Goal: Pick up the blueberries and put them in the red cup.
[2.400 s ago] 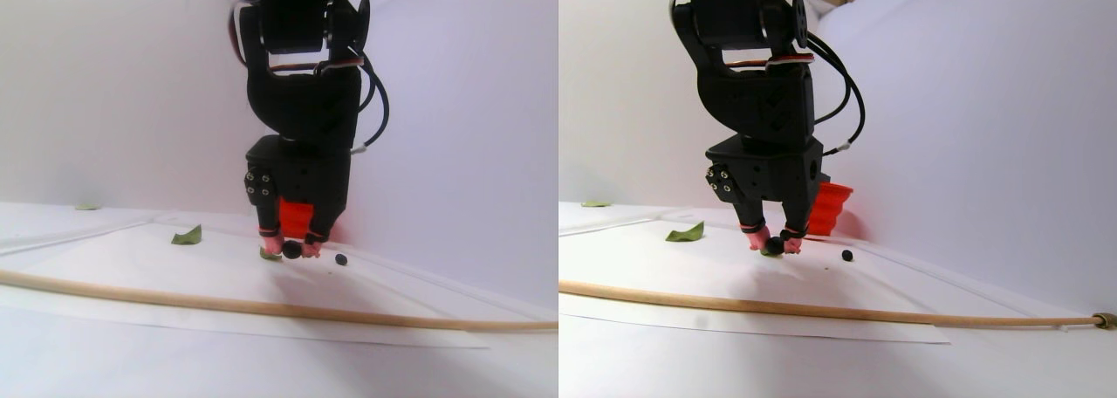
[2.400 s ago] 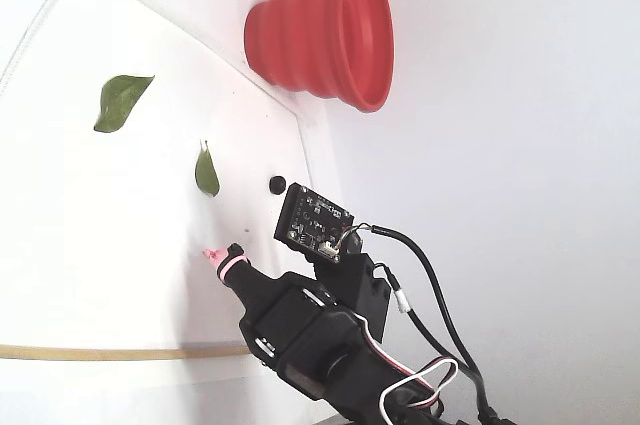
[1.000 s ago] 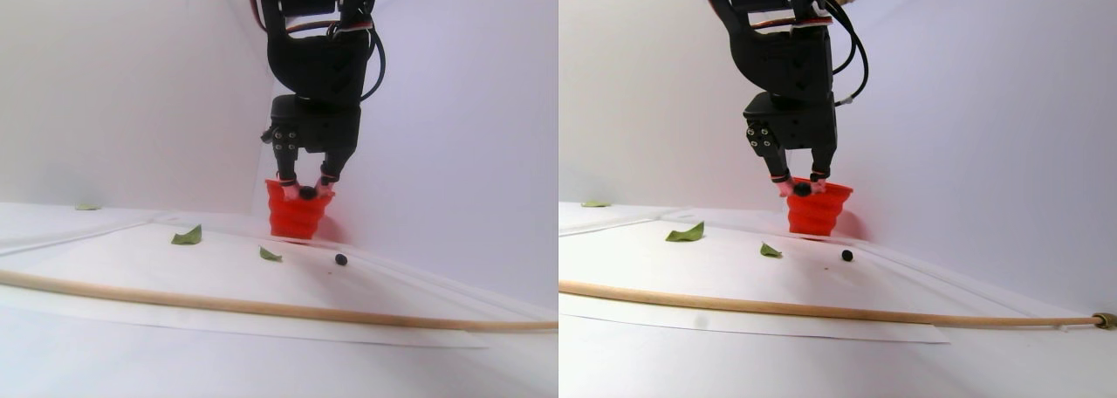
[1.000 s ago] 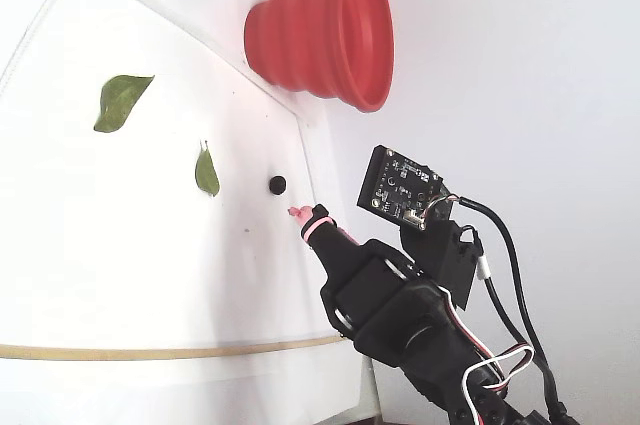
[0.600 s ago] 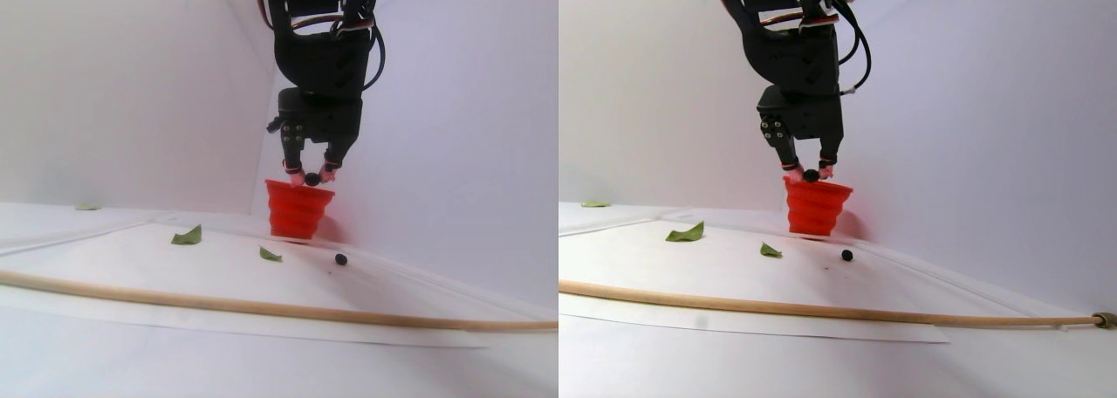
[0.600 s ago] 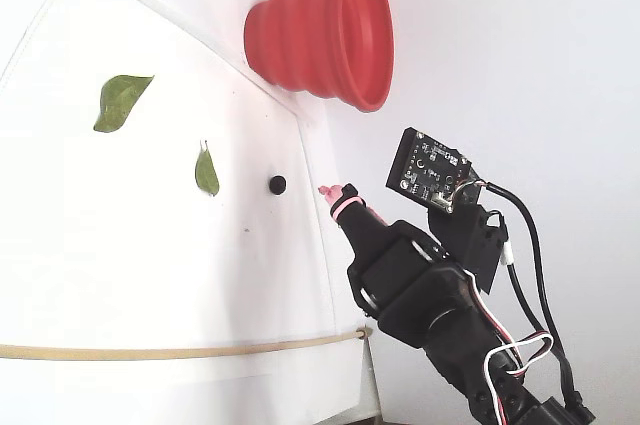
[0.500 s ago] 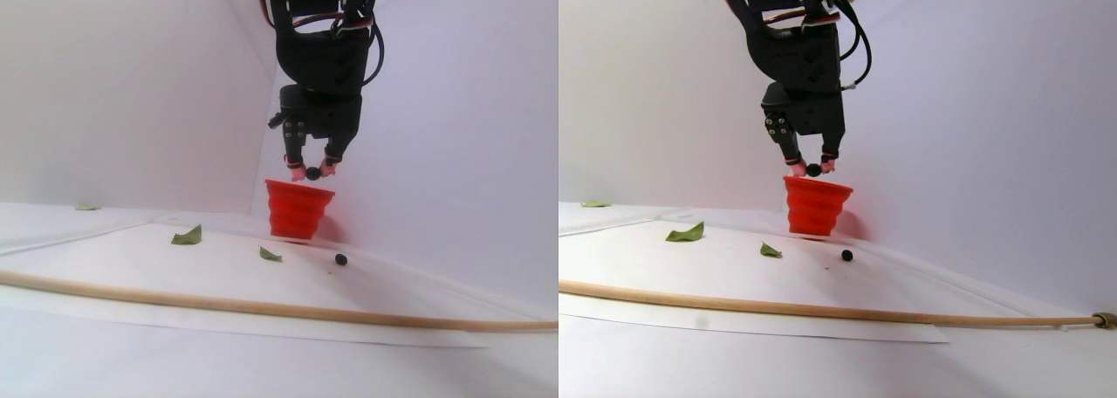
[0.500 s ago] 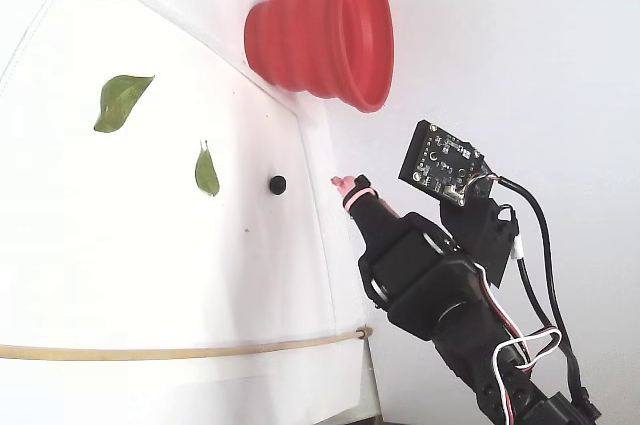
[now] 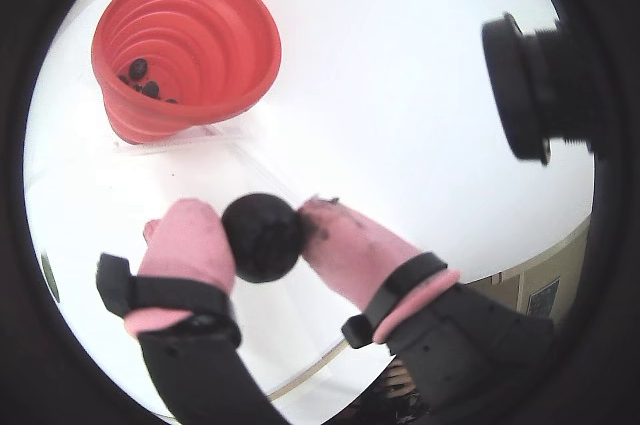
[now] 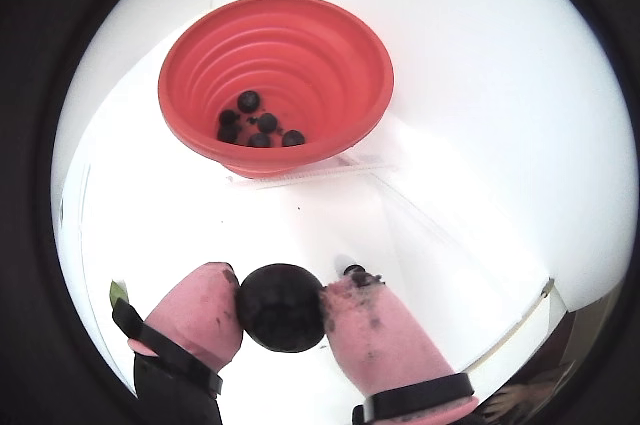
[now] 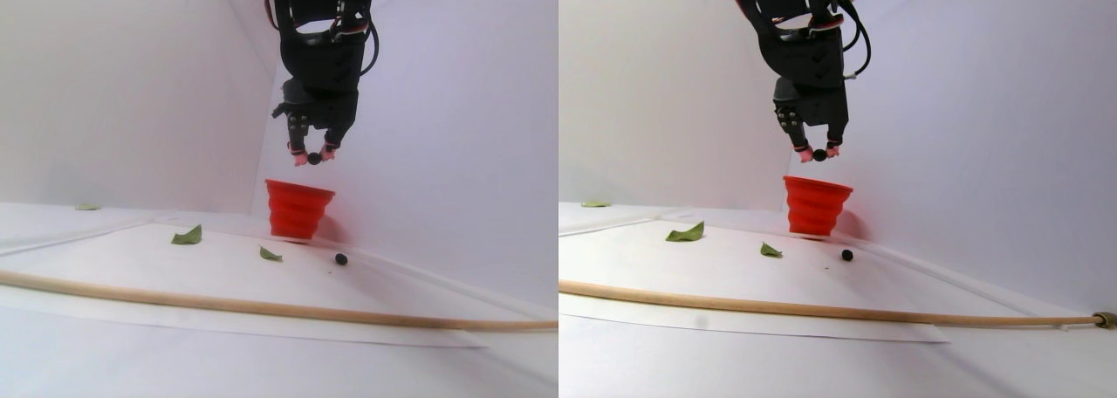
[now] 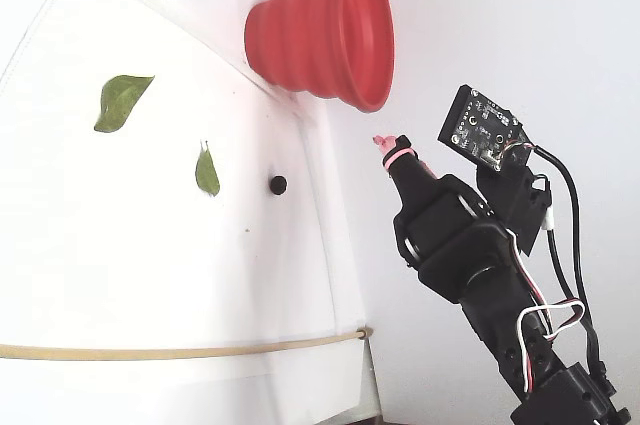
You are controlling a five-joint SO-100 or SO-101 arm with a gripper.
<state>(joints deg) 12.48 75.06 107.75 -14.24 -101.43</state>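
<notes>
You have open air between the gripper [image 11: 313, 159] and the red cup [image 11: 298, 209] rim. Its mouth [image 10: 275, 75] is unobstructed; only blueberries [image 10: 258, 128] sit deep inside.

Both wrist views are riding on the arm, looking down past the pink-tipped gripper [image 9: 262, 235] [image 10: 281, 307] through fisheye lenses, very near, at the red cup [image 9: 186, 49] [image 10: 275, 80]. The stereo pair view is sitting low near the table, facing level toward the cup [image 11: 298, 208] against the white backdrop. The fixed view is lying on its side, looking from above with the cup [image 12: 322, 34] at the top. All views are sharing the cup and the gripper.
</notes>
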